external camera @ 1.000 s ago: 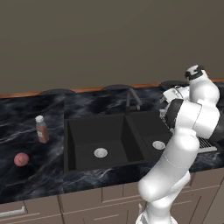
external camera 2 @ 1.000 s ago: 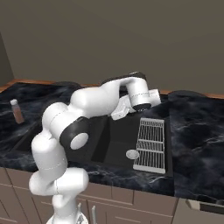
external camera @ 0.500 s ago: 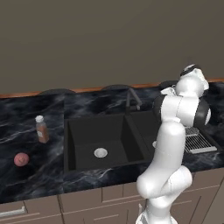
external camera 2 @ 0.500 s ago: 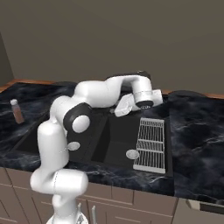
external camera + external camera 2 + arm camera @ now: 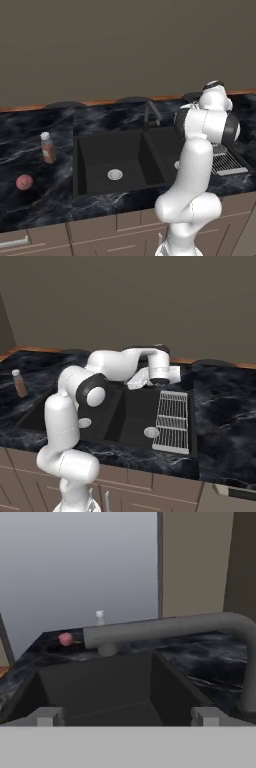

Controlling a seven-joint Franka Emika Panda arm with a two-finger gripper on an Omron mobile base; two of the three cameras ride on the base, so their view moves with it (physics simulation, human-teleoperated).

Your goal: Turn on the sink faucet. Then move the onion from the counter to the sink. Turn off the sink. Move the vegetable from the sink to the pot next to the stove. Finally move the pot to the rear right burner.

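The sink faucet (image 5: 165,629) stands at the sink's (image 5: 95,150) rear rim, its spout stretched across mid-frame of the hand view, just above the fingers (image 5: 47,716), which are apart at the bottom.

White robot arm (image 5: 197,165) hides the right basin of the matte black double sink (image 5: 120,160) and part of the silver wire rack (image 5: 227,161) beside it. In the right base view the arm covers the slim black faucet base behind that sink. Hand view: fingertips (image 5: 48,716) cut off low, jaws open; brown white-capped bottle (image 5: 100,618) half hidden behind the grey faucet spout (image 5: 165,628).
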